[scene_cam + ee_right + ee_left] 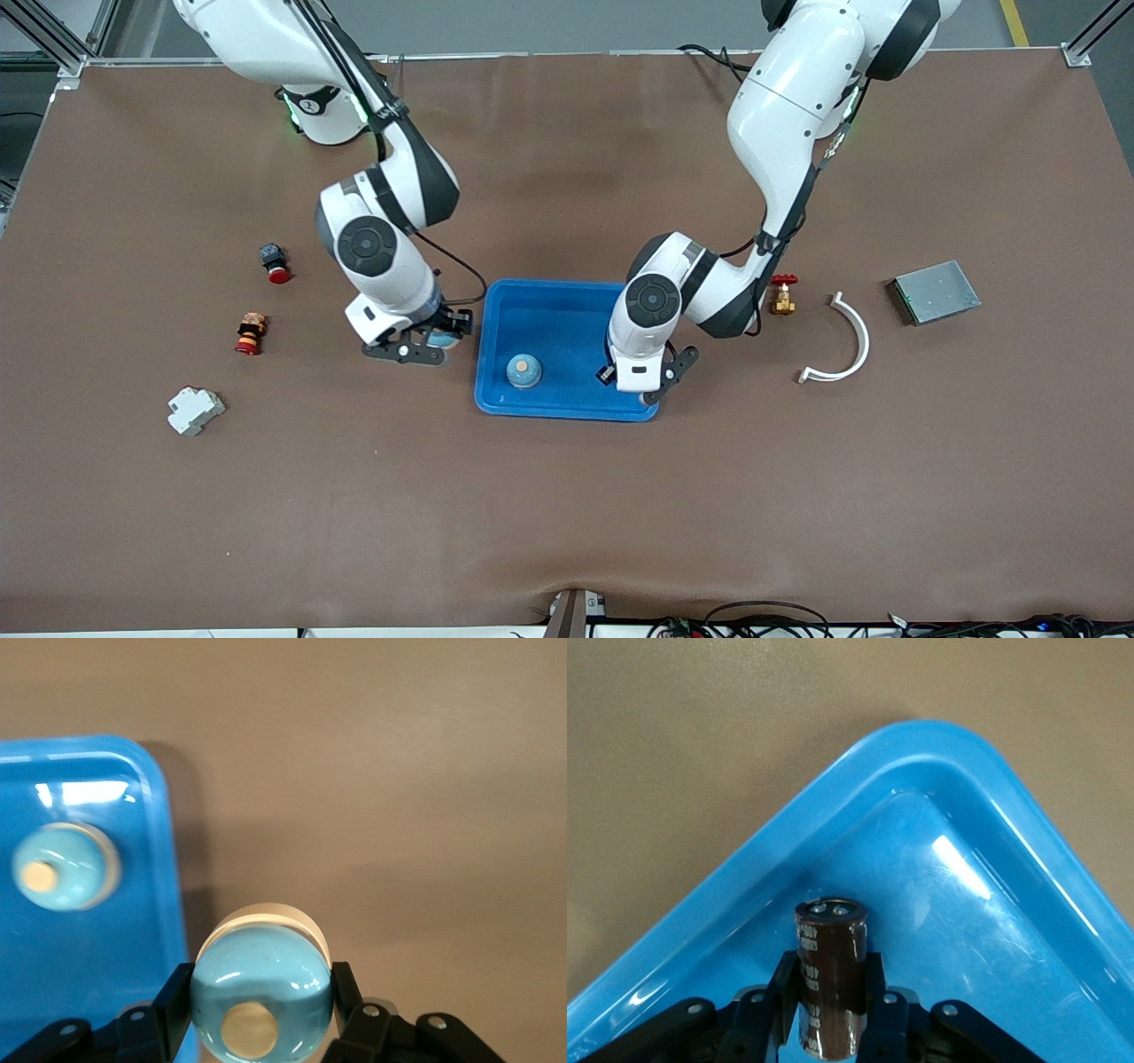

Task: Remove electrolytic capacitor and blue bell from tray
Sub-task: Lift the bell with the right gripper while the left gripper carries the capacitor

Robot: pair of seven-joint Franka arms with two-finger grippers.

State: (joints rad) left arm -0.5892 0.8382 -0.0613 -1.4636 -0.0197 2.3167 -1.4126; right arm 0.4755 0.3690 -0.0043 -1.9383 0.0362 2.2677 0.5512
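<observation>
Capacitor — dark brown cylinder with silver top — clamped between left gripper fingers, low over corner of shallow blue plastic tray. Light blue domed bell with brass button pinched in right gripper, above brown table just beside tray rim. Second matching bell resting inside tray.

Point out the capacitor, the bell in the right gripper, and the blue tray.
capacitor (pixel 830 983): left wrist view, on its dark brown side.
bell in the right gripper (pixel 260 983): right wrist view, on its pale blue dome.
blue tray (pixel 485 354): front view, on its rim toward the right arm's end.
</observation>
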